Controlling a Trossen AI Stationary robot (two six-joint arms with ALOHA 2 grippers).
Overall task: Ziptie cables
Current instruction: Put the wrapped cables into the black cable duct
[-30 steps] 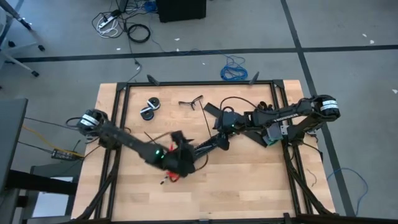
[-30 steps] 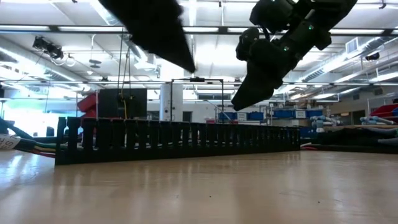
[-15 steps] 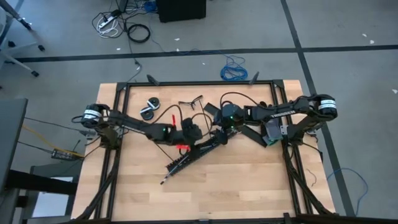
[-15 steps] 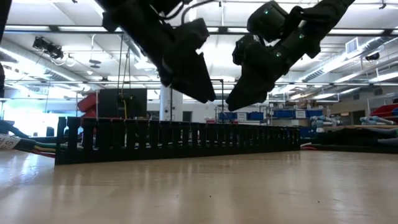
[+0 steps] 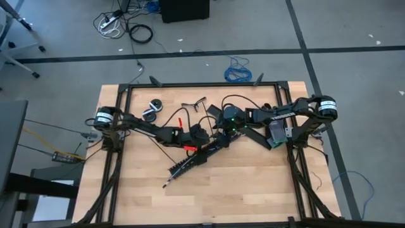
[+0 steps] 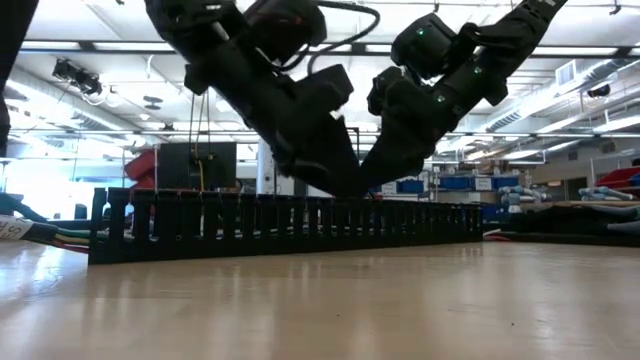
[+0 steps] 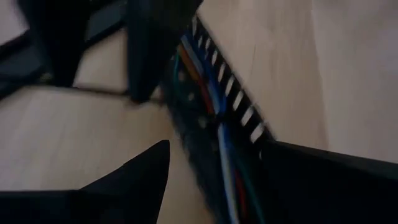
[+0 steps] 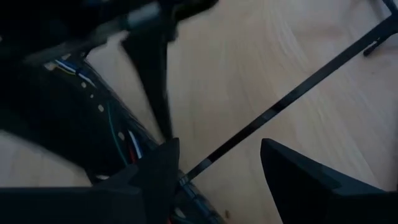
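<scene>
At the middle of the tabletop (image 5: 253, 183), we see both arms bent low over a long black slotted cable tray (image 5: 193, 159) that lies at a slant across the wood. The left claw (image 5: 200, 134) and the right claw (image 5: 226, 134) meet over the tray's middle stretch, near each other, hovering just above it.

In the left wrist view the left claw's two dark fingers stand apart with the tray between them, gripping nothing. The cables (image 7: 214, 115), thin blue, red, green and pale wires, run packed along the inside of the tray. The right claw is likewise open and empty; in its wrist view a ziptie (image 8: 292, 96), a very narrow black strip, lies flat on the wood and runs between its fingers toward the tray's edge.

We judge the wires light and limp: they will sag and splay unless taken where they lie tight together, so a hold near the middle of the run, not at a loose end, looks safest. The ziptie seems springy but thin and slick, lying flush with the wood, so pinching it may call for a claw tip set hard against the surface, best near one end so the rest can be threaded around the wires. The tray itself appears stiff and may slide if nudged.

No tie is yet wrapped around the wires that we can see.
</scene>
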